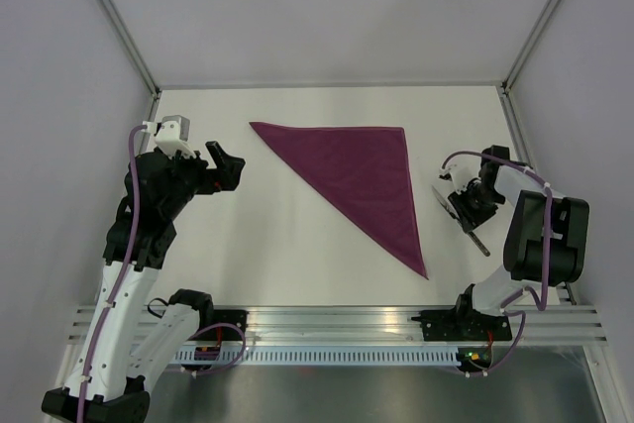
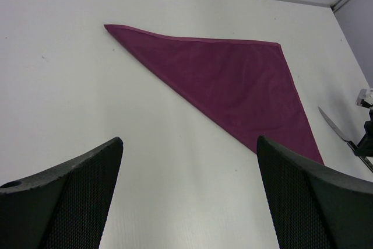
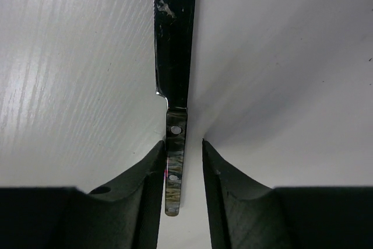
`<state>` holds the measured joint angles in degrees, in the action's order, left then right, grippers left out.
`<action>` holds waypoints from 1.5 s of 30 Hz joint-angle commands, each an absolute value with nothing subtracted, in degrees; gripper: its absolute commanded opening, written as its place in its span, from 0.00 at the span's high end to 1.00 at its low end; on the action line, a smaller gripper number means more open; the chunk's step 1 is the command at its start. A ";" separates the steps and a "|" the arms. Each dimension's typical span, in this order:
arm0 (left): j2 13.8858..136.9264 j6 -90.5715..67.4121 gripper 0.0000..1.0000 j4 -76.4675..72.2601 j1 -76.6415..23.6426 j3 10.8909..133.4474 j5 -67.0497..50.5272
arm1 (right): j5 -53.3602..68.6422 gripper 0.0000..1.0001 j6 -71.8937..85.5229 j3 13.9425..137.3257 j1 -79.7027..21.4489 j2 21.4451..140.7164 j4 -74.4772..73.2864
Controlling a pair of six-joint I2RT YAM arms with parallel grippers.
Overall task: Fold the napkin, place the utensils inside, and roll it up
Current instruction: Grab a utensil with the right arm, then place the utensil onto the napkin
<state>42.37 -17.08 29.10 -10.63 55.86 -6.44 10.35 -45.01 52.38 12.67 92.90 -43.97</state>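
Observation:
The napkin (image 1: 362, 175) (image 2: 233, 86) lies flat on the white table, folded into a purple-magenta triangle with its long edge running from far left to near right. The knife (image 1: 481, 244) (image 3: 175, 56) lies to its right, blade (image 2: 332, 123) pointing away. My right gripper (image 1: 474, 207) (image 3: 182, 144) is down over the dark handle, open, with a finger on each side. The left finger touches the handle and a gap shows at the right finger. My left gripper (image 1: 226, 167) (image 2: 189, 141) hovers wide open left of the napkin, with nothing between its fingers.
White walls with metal corner posts (image 1: 119, 27) close in the table on three sides. A metal rail (image 1: 337, 324) carrying both arm bases runs along the near edge.

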 commanded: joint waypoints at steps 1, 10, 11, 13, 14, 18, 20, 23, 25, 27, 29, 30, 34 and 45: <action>42.45 -15.73 0.00 28.74 -10.63 55.63 -7.65 | 7.48 0.63 -44.39 49.84 11.60 94.83 -39.82; 42.54 -15.65 0.00 28.74 -10.63 55.63 -7.65 | 7.82 0.99 -43.07 51.23 11.60 96.15 -39.28; 42.54 -15.73 0.00 28.74 -10.63 55.63 -7.65 | 9.04 1.00 -42.89 52.63 11.51 95.98 -40.51; 42.54 -15.73 0.00 28.65 -10.63 55.63 -7.65 | 10.28 0.99 -42.02 55.61 11.51 95.80 -42.79; 42.63 -15.73 0.00 28.74 -10.72 55.55 -7.56 | 10.89 0.99 -41.66 56.77 11.60 95.54 -43.50; 42.71 -15.64 0.00 28.74 -10.64 55.55 -7.47 | 14.84 1.00 -39.91 62.30 11.51 94.84 -47.45; 42.72 -15.64 0.00 28.74 -10.63 55.55 -7.30 | 15.90 1.00 -38.59 64.93 11.16 94.14 -49.13; 43.15 -15.64 0.00 28.74 -10.63 55.63 -7.30 | 16.70 1.00 -36.49 67.31 9.59 92.73 -49.83; 43.42 -15.64 0.00 28.74 -10.63 55.55 -7.29 | 16.87 1.00 -35.16 68.46 8.18 92.03 -49.83; 43.59 -15.64 0.00 28.74 -10.64 55.55 -7.21 | 16.70 1.00 -32.71 70.22 5.46 91.76 -49.48; 43.68 -15.64 0.00 28.65 -10.63 55.55 -6.94 | 16.26 1.00 -30.86 72.15 2.12 92.19 -49.04; 43.94 -15.64 0.00 28.57 -10.63 55.55 -6.86 | 16.09 1.00 -28.76 72.77 0.89 92.55 -48.69; 44.56 -15.56 0.00 28.30 -10.63 55.37 -6.59 | 14.86 1.00 -22.86 78.03 -6.57 96.58 -47.99; 45.00 -15.38 0.00 28.12 -10.72 54.93 -4.31 | 10.91 1.00 -10.82 93.42 -24.16 111.61 -48.34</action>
<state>44.99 -17.08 29.06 -10.63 55.31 -5.74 14.39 -16.69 89.19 -20.49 109.45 -47.53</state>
